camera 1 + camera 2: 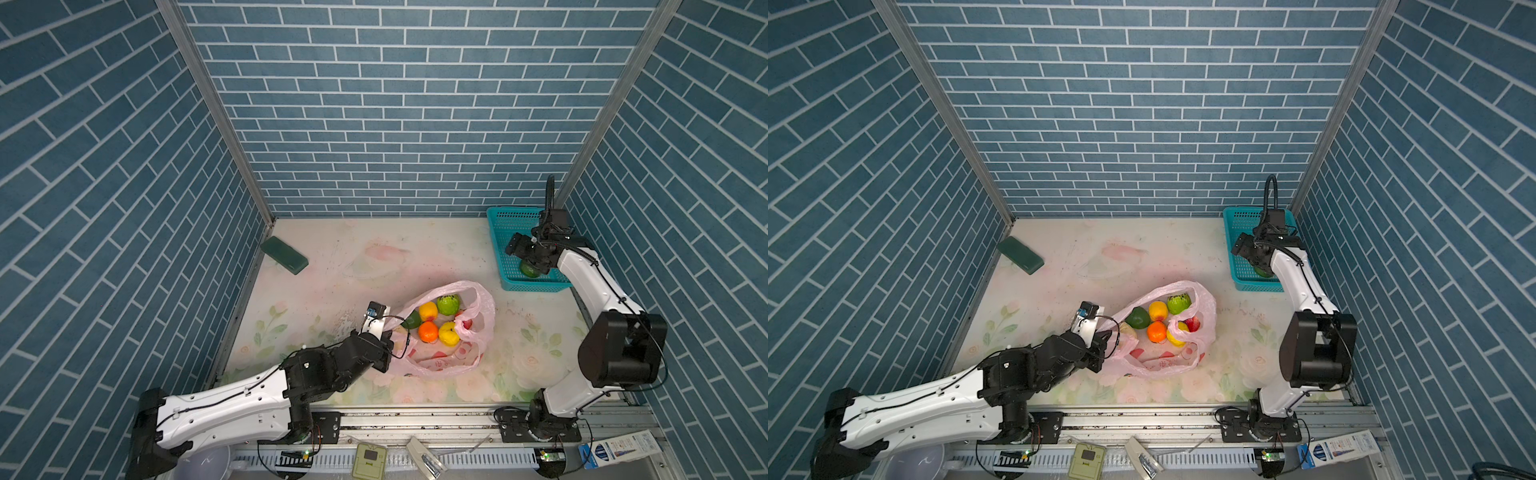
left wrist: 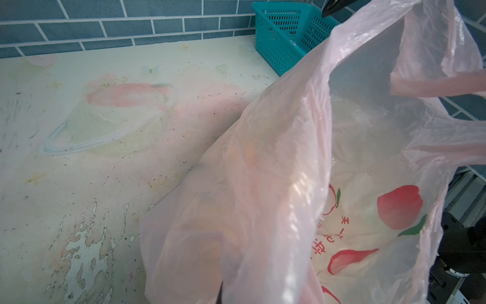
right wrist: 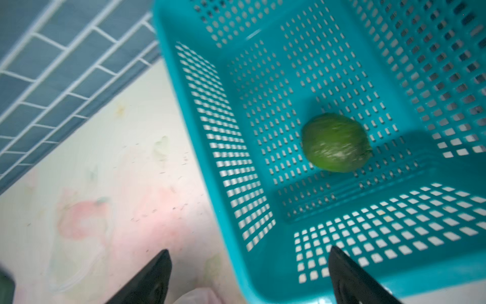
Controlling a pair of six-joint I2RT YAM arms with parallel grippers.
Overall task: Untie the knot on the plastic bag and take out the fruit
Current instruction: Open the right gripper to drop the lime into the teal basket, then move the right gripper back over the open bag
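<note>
The pink plastic bag (image 1: 442, 357) lies at the middle of the table, its mouth gaping wide. No knot is in view; a loose handle loop (image 2: 434, 86) hangs free. Inside lie several fruit: an orange one (image 1: 428, 331), yellow ones (image 1: 428, 311), a light green one (image 1: 449, 304), a dark green one (image 1: 412, 319) and a red one (image 1: 466, 323). My left gripper (image 1: 392, 338) is shut on the bag's left rim and holds it up; plastic hides its fingers in the left wrist view. My right gripper (image 3: 249, 265) hangs open over the teal basket (image 3: 263, 284), where a green fruit (image 3: 336, 142) lies.
The teal basket (image 1: 498, 232) stands at the back right corner against the wall. A dark green rectangular block (image 1: 284, 254) lies at the back left by the wall. Blue brick walls close in three sides. Small boxes lie along the front rail (image 1: 415, 419).
</note>
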